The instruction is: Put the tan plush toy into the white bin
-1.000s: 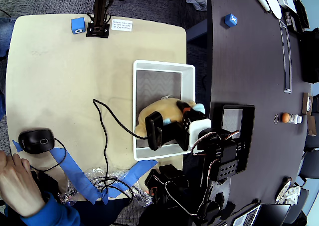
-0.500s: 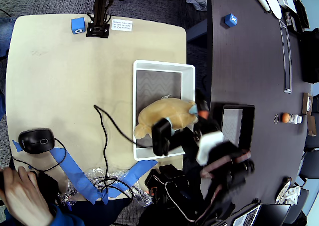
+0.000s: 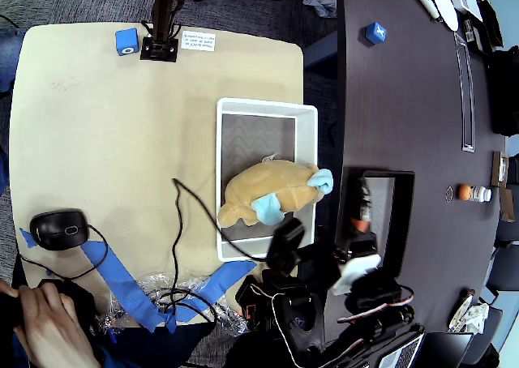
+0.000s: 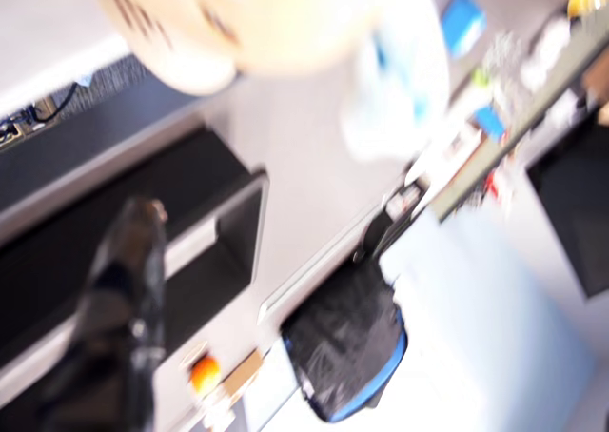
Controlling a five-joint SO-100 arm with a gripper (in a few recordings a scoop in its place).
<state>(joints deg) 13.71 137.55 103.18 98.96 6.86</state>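
In the overhead view the tan plush toy (image 3: pixel 272 191) lies inside the white bin (image 3: pixel 266 104), in its nearer half, with its light blue patches facing up. One tan limb rests against the bin's left wall. My gripper (image 3: pixel 362 204) has nothing in it and hangs to the right of the bin, over the black tray (image 3: pixel 388 173), well apart from the toy. The wrist view is badly blurred. It shows one dark finger (image 4: pixel 124 289) at the lower left above the black tray (image 4: pixel 228 232), with nothing held.
The bin stands on the beige table (image 3: pixel 97 125), short of the dark table (image 3: pixel 405 100). A black cable (image 3: pixel 174 222) runs to the bin's near corner. A mouse (image 3: pixel 58 228), blue tape (image 3: pixel 122 279) and a person's hand (image 3: pixel 45 327) are at lower left. Blue cubes (image 3: pixel 126 40) (image 3: pixel 375 32) and an orange ball (image 3: pixel 464 191) lie far off.
The gripper let go of the plush toy and swung right, out of the bin to above the black tray. The toy now lies free in the bin.
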